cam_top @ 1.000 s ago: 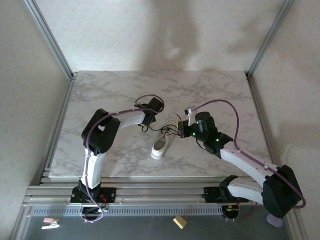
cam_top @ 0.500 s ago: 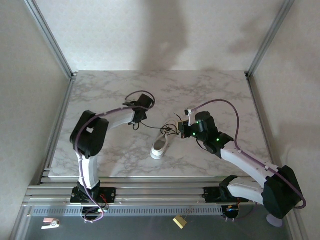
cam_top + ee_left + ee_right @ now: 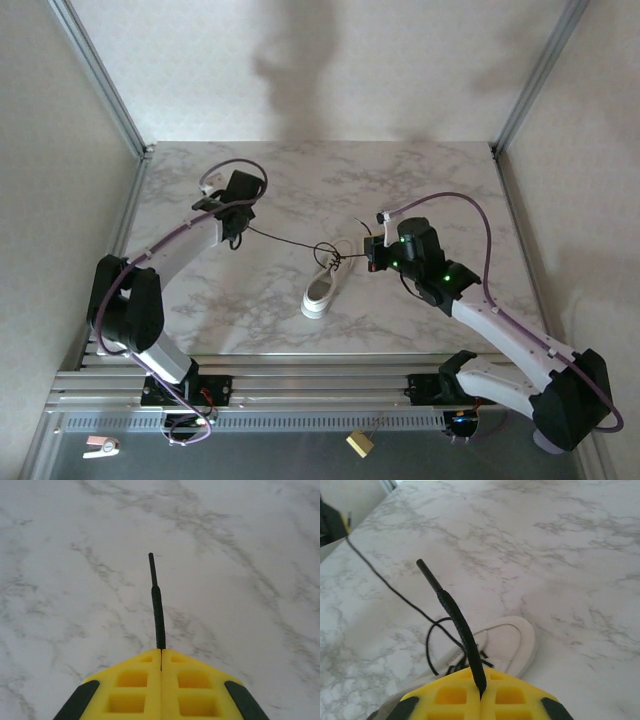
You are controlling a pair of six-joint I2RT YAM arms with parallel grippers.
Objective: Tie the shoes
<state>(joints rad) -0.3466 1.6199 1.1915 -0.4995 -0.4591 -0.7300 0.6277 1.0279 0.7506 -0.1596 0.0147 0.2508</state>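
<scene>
Each clenched on an end of the black lace [image 3: 285, 241], the left gripper [image 3: 238, 234] stood well out at ten o'clock of the mid-table [image 3: 430, 175] white sneaker [image 3: 322, 290], the right gripper [image 3: 371, 256] nearer at two o'clock, the sneaker's axis running seven-to-one.

The sneaker [image 3: 322, 290] is white with black laces [image 3: 285, 241]. The tabletop [image 3: 300, 180] is white marble veined with grey. Both the left pincer [image 3: 161, 652] and right pincer [image 3: 480, 694] are yellow with black pads [image 3: 80, 700].

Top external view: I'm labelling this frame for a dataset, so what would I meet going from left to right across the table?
In order: left gripper → taut black lace → white sneaker → right gripper.
</scene>
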